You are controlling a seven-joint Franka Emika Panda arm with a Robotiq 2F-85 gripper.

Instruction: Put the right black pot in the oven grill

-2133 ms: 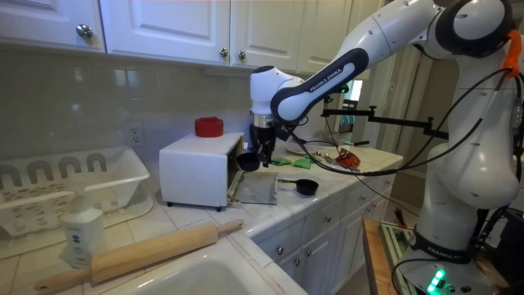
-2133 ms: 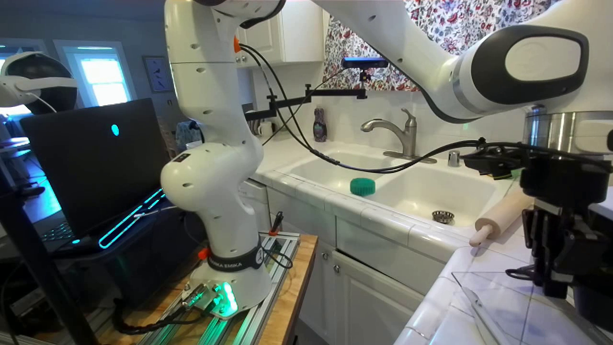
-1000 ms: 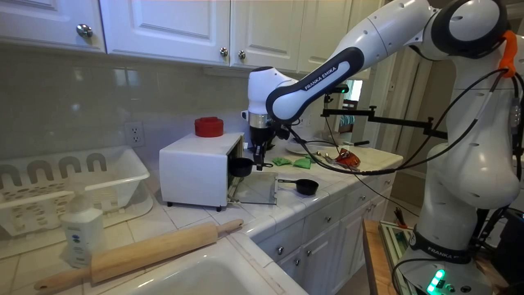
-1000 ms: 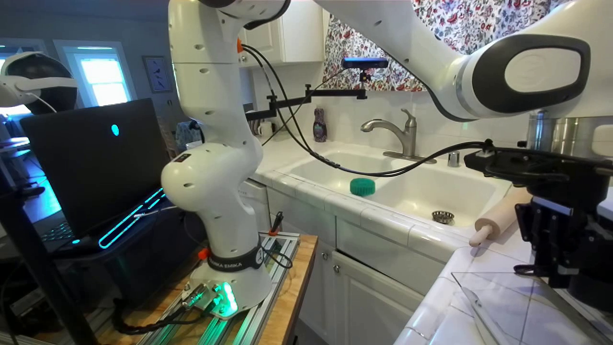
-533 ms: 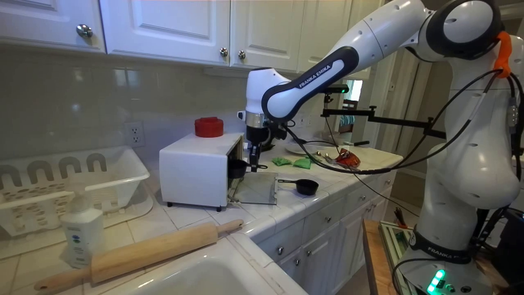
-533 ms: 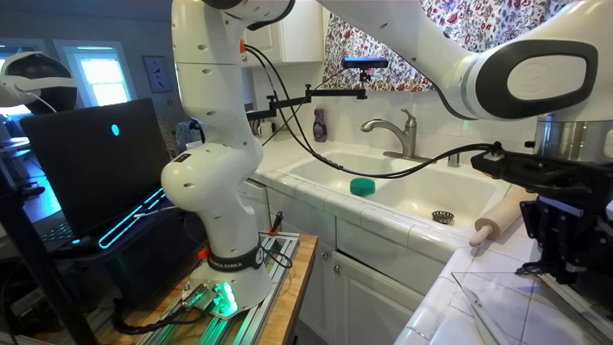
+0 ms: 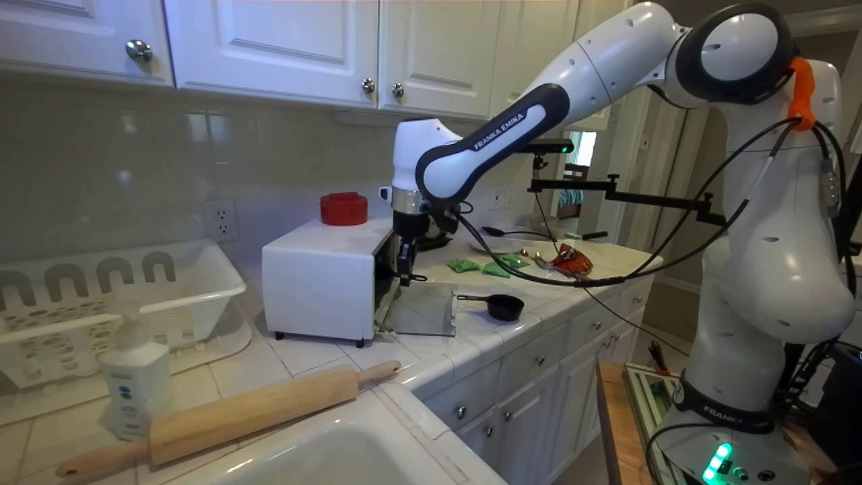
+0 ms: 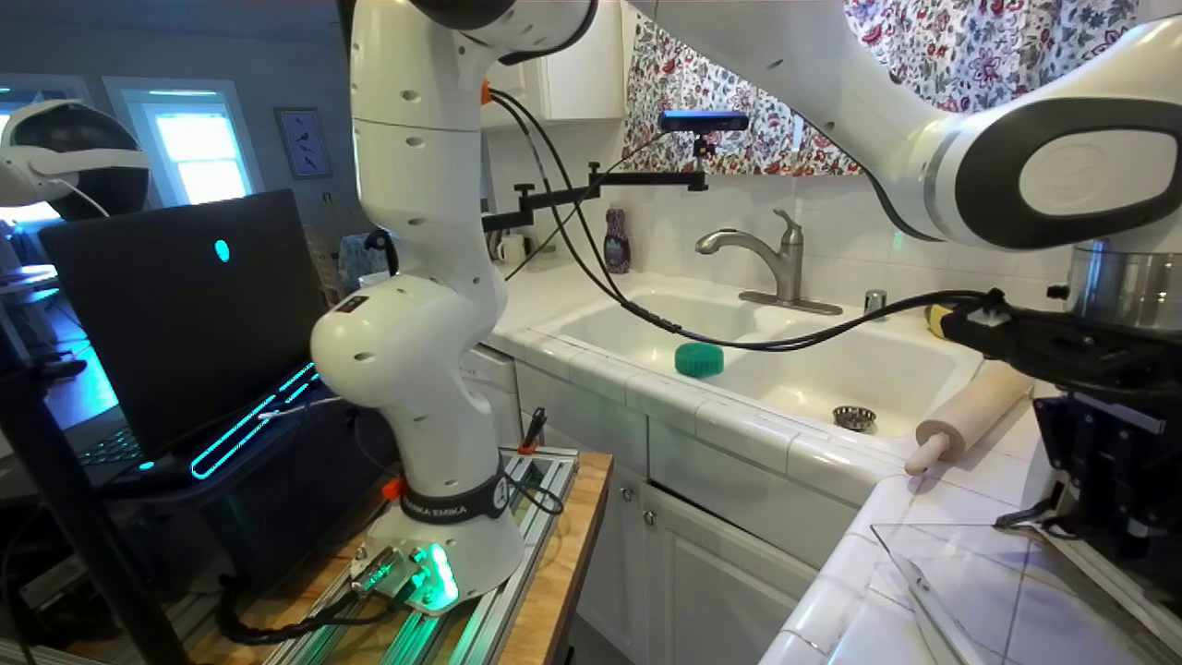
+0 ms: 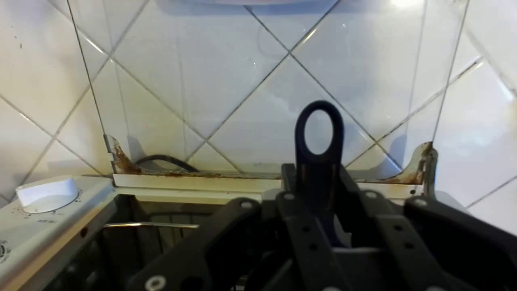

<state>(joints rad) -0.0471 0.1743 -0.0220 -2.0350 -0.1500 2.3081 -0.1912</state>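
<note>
The oven grill is the white box [image 7: 316,289]; its control panel shows in the wrist view [image 9: 44,230]. Its glass door [image 7: 424,310] is folded down flat. My gripper [image 7: 406,277] is at the oven's opening, pointing down. It is shut on the handle of a black pot, whose ring end [image 7: 419,277] points away from the oven. The handle [image 9: 319,161] stands between the fingers in the wrist view. The pot's bowl is inside the opening, mostly hidden by the oven wall and gripper. Another small black pot [image 7: 506,308] sits on the counter beyond the door.
A red container [image 7: 343,209] stands on the oven. A white dish rack [image 7: 192,296], a soap bottle [image 7: 135,384] and a rolling pin [image 7: 256,411] are on the counter left of it. Green packets [image 7: 465,265] lie behind the door. A sink [image 8: 831,379] adjoins the counter.
My gripper has turned and moved left and slightly down, carrying the pot from in front of the oven into its opening. The door and the other pot have not moved.
</note>
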